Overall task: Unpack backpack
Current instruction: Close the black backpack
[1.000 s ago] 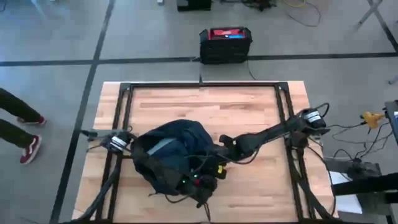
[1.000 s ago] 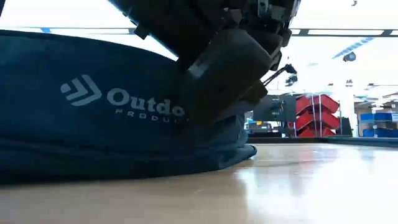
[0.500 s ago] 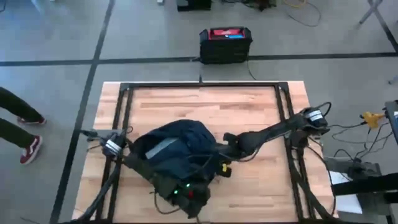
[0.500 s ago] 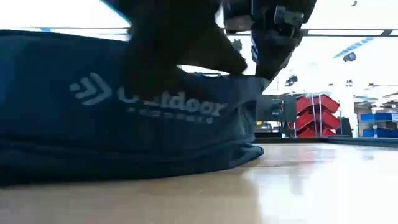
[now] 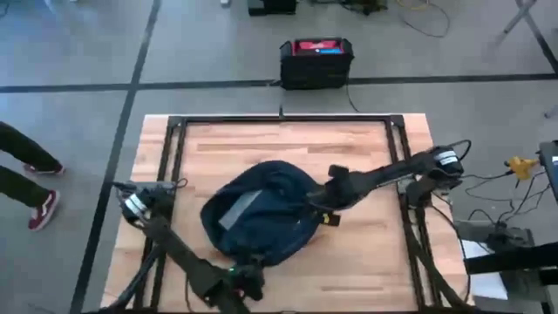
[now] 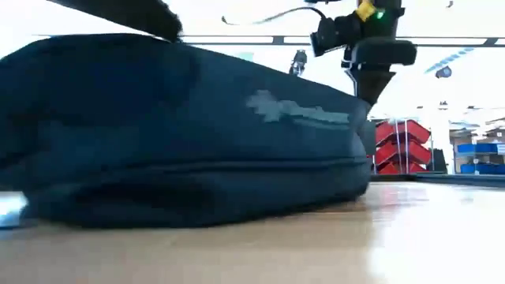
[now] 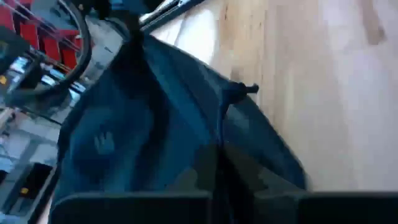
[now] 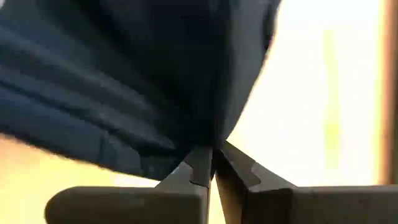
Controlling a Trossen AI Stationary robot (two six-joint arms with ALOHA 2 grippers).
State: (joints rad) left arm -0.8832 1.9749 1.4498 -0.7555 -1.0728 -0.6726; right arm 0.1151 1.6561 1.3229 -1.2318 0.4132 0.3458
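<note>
The dark navy backpack [image 5: 257, 218] lies on the wooden table near its near edge, a rounded dome with a pale panel [image 5: 234, 209] showing on top. In the low view the backpack [image 6: 173, 134] rests on its broad underside. My right gripper [image 5: 321, 208] is at its right edge, shut on fabric. My left gripper [image 5: 244, 277] is at its near edge; in the left wrist view a ridge of the backpack [image 7: 143, 124] runs down into the shut fingers. My left gripper is shut on a raised fold of the backpack's near edge [image 7: 221, 152], coming from the table's near side; the fold is drawn into a ridge toward the fingers. The fingers themselves hide the exact spot. My right gripper pinches a gathered fold at the backpack's right end [image 8: 211, 140] between its two fingertips [image 8: 199, 165], coming from the right. The fabric there is pulled to a point; the rest of the bag lies on the table.
A black frame [image 5: 279, 119] runs round the tabletop. Bare wood [image 5: 288, 144] lies on the far side of the bag and to its right. A black box with a red top [image 5: 316, 61] stands on the floor beyond the far edge. A person's legs [image 5: 26, 174] show at left.
My left gripper has drawn back from over the bag's near right part toward the near edge and left. My right gripper has moved toward the far edge and right. The backpack has slid slightly right and has gone from a loose, open heap to a smoother dome.
</note>
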